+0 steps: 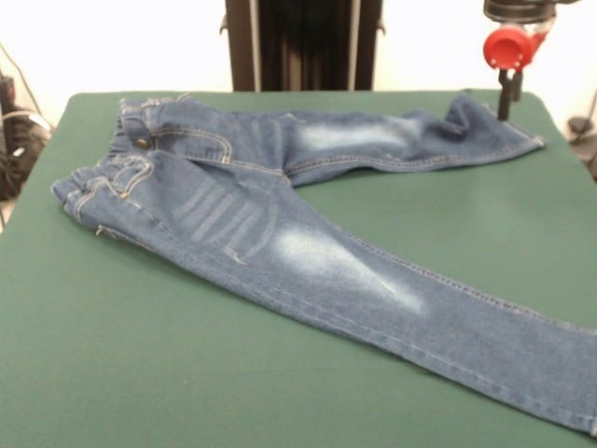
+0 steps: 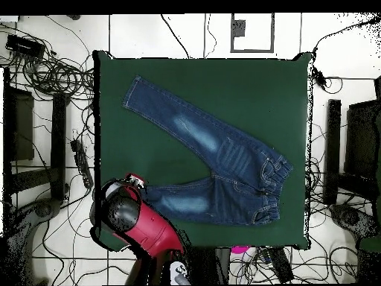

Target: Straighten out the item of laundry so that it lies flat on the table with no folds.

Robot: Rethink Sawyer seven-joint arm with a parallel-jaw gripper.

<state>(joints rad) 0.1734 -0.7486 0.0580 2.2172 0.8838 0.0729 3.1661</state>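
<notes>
Just 1 pr jeans on table, 2 legs splayed, 1 tool at hem, grip state unclear

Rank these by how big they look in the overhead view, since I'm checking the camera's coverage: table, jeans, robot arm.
1. table, far the largest.
2. jeans, spread across much of it.
3. arm, smallest; it stands nearer the camera, so it looks bigger than it is.

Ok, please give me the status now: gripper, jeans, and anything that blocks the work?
Gripper at the hem of the far leg, open or shut unclear. Jeans spread on the table, legs apart, hem bunched by the gripper. No obstruction on the cloth.
</notes>
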